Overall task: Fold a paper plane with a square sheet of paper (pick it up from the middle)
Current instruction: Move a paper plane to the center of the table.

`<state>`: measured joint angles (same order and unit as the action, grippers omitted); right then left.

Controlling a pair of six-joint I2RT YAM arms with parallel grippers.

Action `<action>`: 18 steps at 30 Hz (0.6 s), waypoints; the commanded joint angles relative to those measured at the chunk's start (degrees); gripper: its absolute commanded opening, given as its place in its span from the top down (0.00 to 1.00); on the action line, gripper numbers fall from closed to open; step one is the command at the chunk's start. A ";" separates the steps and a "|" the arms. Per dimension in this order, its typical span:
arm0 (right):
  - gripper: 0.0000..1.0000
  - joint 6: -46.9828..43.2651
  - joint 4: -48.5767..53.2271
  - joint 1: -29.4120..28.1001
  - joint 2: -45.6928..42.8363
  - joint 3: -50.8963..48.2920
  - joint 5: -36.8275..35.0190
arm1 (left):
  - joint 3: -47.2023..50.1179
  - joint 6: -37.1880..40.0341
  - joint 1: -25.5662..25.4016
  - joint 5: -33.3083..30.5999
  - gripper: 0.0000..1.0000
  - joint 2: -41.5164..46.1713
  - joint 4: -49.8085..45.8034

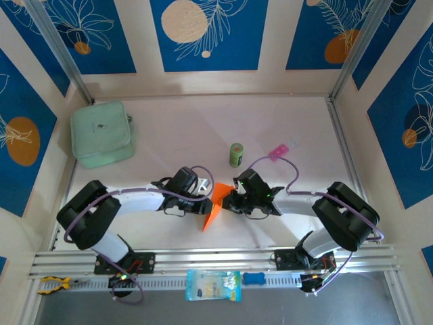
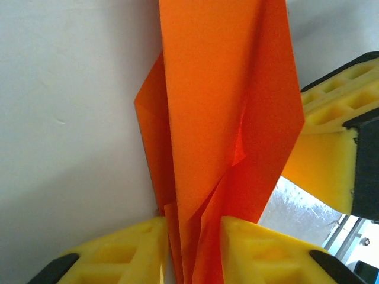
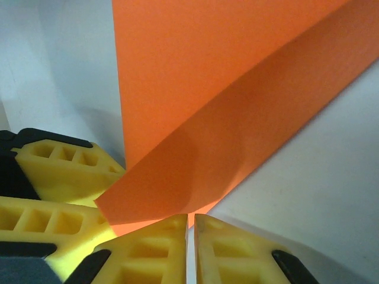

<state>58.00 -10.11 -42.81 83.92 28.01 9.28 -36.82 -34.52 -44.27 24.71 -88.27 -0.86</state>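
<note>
The paper (image 1: pixel 211 213), creased into a narrow, layered, pointed form, is held on edge over the middle of the tabletop (image 1: pixel 176 128), between the two arms. Whether its lower tip touches the surface cannot be told. The folded layers are straddled by the left end effector (image 2: pixel 192 236), whose fingers stand part open on either side of them, and the creases lie stacked. One edge is pinched by the right end effector (image 3: pixel 190 228), its fingers drawn almost together on the thin sheet. Held at one point, the paper is steadied, which is judged to suit pressing a further fold. The plane is judged only partly formed; wings cannot be made out.
</note>
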 commanded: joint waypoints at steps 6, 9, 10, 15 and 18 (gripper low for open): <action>0.88 0.85 -1.56 0.38 0.89 -1.50 1.84 | -1.23 1.25 -0.17 1.84 0.69 -1.55 -0.37; 0.88 0.94 -1.89 0.44 1.06 -1.69 1.97 | -1.98 2.06 -0.12 1.10 0.67 -2.19 -2.22; 0.88 0.90 -2.02 0.45 1.15 -1.65 1.97 | -2.11 2.29 -0.12 1.10 0.67 -2.30 -2.51; 0.88 0.98 -2.50 0.44 1.53 -1.80 2.21 | -2.64 2.23 -0.12 2.69 0.67 -3.02 -2.03; 0.88 1.19 -3.15 0.52 1.86 -1.99 2.42 | -2.73 1.68 -0.13 5.10 0.67 -3.84 -0.41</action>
<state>58.63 -12.47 -42.63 84.73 27.20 10.15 -38.22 -33.91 -44.27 26.22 -90.74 -1.87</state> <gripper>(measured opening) 0.120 0.332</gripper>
